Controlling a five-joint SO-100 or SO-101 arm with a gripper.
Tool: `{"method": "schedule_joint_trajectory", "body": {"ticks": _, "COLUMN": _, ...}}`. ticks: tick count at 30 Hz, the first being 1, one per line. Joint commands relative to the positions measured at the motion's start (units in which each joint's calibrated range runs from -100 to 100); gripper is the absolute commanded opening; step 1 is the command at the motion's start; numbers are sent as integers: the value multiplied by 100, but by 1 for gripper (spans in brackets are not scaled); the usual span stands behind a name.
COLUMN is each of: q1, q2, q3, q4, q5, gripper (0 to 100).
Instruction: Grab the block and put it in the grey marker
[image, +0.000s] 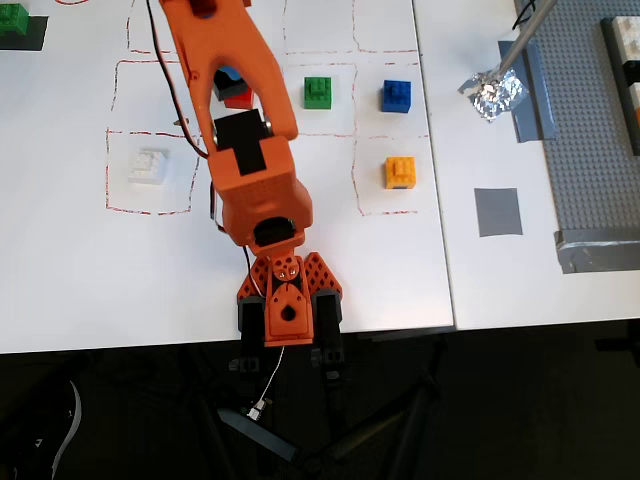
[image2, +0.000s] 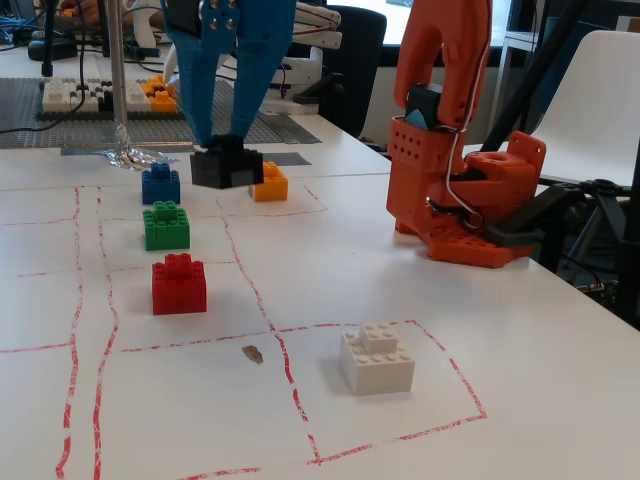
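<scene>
From the fixed view, nearest us lie the white brick (image2: 377, 358) and the red brick (image2: 179, 283) on the white surface (image2: 330, 270), and above the row beyond them we carry the block (image2: 227, 165), clear of the surface, with the blue fingers (image2: 262, 75) clamped on its sides. To do this carry well, we judge we should keep the block at its present height so it passes over the green brick (image2: 166, 225), the blue brick (image2: 160, 184) and the orange brick (image2: 269, 183) without clipping a stud, then swing it level toward the grey marker (image: 497, 211), which lies well apart on the right in the overhead view, near the foil (image: 492, 95), and lower only once squarely above it. The block is small, black and square, with a raised stud top, and it hangs nearly level in the grip.
</scene>
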Motion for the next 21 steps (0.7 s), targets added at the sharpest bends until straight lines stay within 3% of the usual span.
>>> {"method": "schedule_joint_trajectory", "body": {"ticks": 1, "q1": 1081, "q2": -1216, "q3": 243, "q4": 33, "q5": 68, "gripper": 0}}
{"method": "schedule_joint_trajectory", "body": {"ticks": 11, "q1": 4627, "q2": -2552, "q3": 1494, "q4": 147, "q5": 1231, "gripper": 0}}
{"method": "schedule_joint_trajectory", "body": {"ticks": 21, "q1": 7548, "q2": -1552, "q3": 1312, "q4": -874, "q5": 2315, "gripper": 0}}
